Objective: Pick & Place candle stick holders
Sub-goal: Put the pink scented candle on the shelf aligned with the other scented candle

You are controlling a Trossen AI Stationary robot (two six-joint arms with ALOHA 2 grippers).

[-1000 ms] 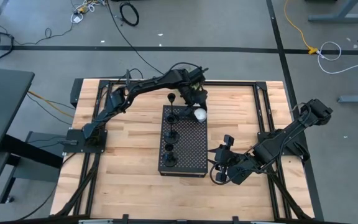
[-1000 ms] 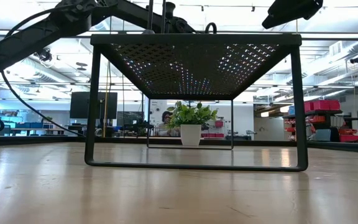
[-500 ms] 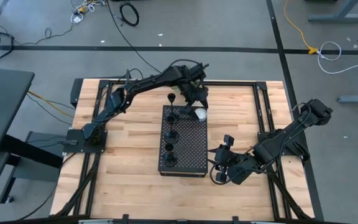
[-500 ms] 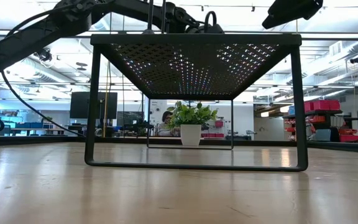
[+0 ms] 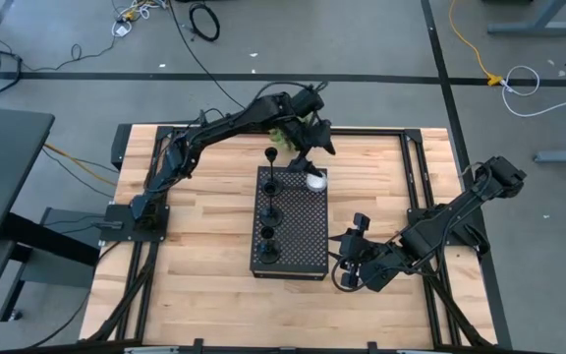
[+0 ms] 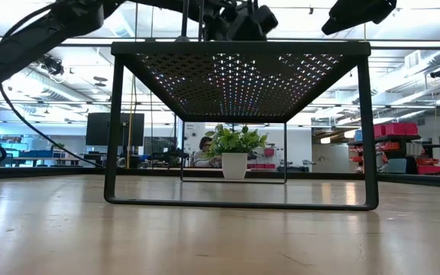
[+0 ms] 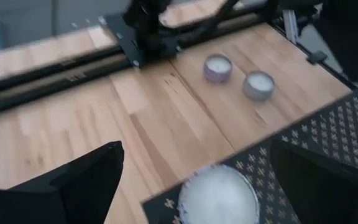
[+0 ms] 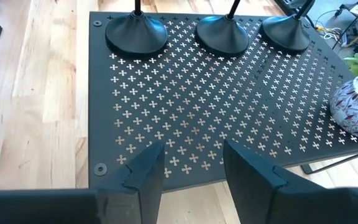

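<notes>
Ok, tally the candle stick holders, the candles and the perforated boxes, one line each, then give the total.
candle stick holders: 3
white candles: 3
black perforated box: 1
Total: 7

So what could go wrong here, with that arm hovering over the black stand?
The left gripper hangs open above a white candle resting at the edge of the stand; a nudge might knock it onto the table. The three holders stand in a close row, so the arm may tip one and topple its neighbours. The right gripper waits open by the stand's corner.
</notes>
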